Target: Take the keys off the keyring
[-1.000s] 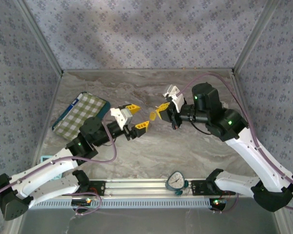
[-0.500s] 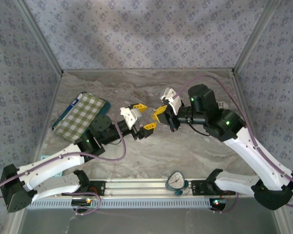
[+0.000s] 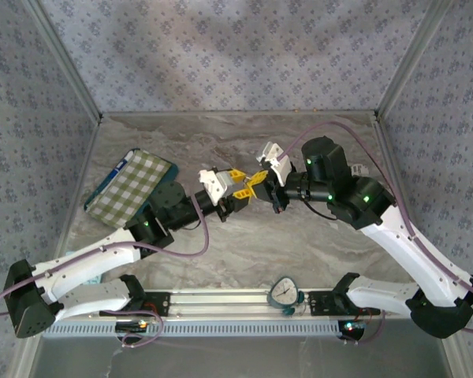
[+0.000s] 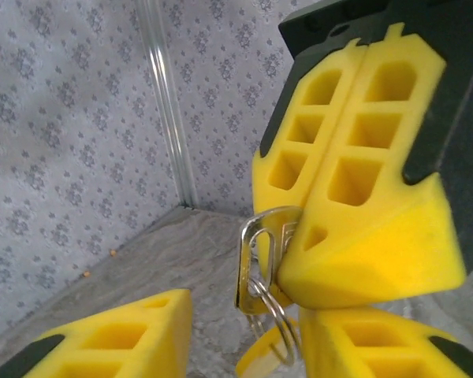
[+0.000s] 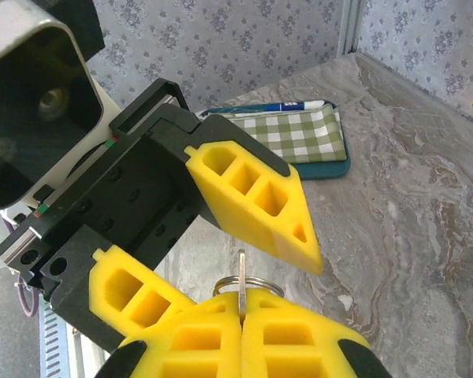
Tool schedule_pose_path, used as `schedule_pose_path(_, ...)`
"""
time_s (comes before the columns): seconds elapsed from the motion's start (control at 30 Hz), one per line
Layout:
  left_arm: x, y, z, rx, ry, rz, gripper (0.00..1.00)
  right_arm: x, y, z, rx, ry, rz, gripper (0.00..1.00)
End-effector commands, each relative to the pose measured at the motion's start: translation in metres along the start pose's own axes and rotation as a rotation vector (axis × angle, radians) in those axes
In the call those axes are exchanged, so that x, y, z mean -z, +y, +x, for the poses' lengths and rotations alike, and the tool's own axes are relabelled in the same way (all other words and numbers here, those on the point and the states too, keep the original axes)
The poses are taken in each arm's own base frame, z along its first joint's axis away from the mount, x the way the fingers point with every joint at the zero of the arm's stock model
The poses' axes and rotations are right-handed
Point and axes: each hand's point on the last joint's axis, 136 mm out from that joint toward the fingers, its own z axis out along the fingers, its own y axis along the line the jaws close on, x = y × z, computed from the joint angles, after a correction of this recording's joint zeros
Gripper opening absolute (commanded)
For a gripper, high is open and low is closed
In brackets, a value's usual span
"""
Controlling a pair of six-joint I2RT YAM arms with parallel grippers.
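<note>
My right gripper (image 3: 259,182) is shut on a flat silver key (image 4: 256,256), held above the middle of the table. In the right wrist view the key (image 5: 241,272) stands edge-on out of that gripper's (image 5: 240,313) closed tips. A thin wire keyring (image 4: 283,327) runs through the key's slot, and a yellow piece (image 4: 260,362) hangs from it, mostly cut off. My left gripper (image 3: 239,187) faces the right one, tip to tip. Its jaws stand open on either side of the key and ring (image 5: 260,281). One finger (image 5: 256,205) is above the key, the other (image 5: 134,295) below left.
A green-checked pouch (image 3: 129,186) with a teal edge lies at the left of the marble table (image 3: 299,236). A small round timer (image 3: 284,292) sits on the rail between the arm bases. Patterned walls close in the back and sides.
My left gripper has moved right, up to the right gripper, and its jaws have narrowed round the key and ring. The right gripper has stayed shut and shifted slightly left.
</note>
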Motion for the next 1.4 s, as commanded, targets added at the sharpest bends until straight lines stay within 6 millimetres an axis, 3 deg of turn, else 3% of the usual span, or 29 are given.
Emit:
schedule_pose_path(0.0, 0.002, 0.006, -0.029, -0.011, -0.072, -0.027, 0.31, 0.004, 0.009, -0.001, 0.025, -0.004, -0.030, 0.00)
schedule_pose_path(0.07, 0.002, 0.007, -0.028, -0.011, -0.070, -0.035, 0.28, 0.004, 0.010, -0.002, 0.028, -0.007, -0.032, 0.00)
schedule_pose_path(0.23, 0.004, 0.010, -0.027, -0.015, -0.071, -0.052, 0.03, 0.007, 0.013, -0.003, 0.003, -0.018, -0.046, 0.00)
schedule_pose_path(0.57, 0.018, 0.009, -0.039, -0.029, -0.136, -0.055, 0.00, 0.003, -0.019, 0.010, -0.283, 0.008, -0.039, 0.00)
schedule_pose_path(0.77, 0.020, 0.005, -0.034, -0.029, -0.127, -0.043, 0.00, 0.011, -0.017, -0.007, -0.241, -0.073, -0.049, 0.00)
schedule_pose_path(0.9, 0.019, 0.007, -0.026, -0.030, -0.111, -0.057, 0.08, 0.018, -0.006, -0.014, -0.163, -0.098, -0.068, 0.00)
schedule_pose_path(1.13, 0.014, 0.008, -0.019, -0.024, -0.094, -0.066, 0.50, 0.017, 0.003, -0.016, -0.124, -0.084, -0.093, 0.00)
schedule_pose_path(1.37, 0.013, 0.005, -0.021, -0.023, -0.097, -0.049, 0.63, 0.019, 0.007, -0.013, -0.116, -0.067, -0.094, 0.00)
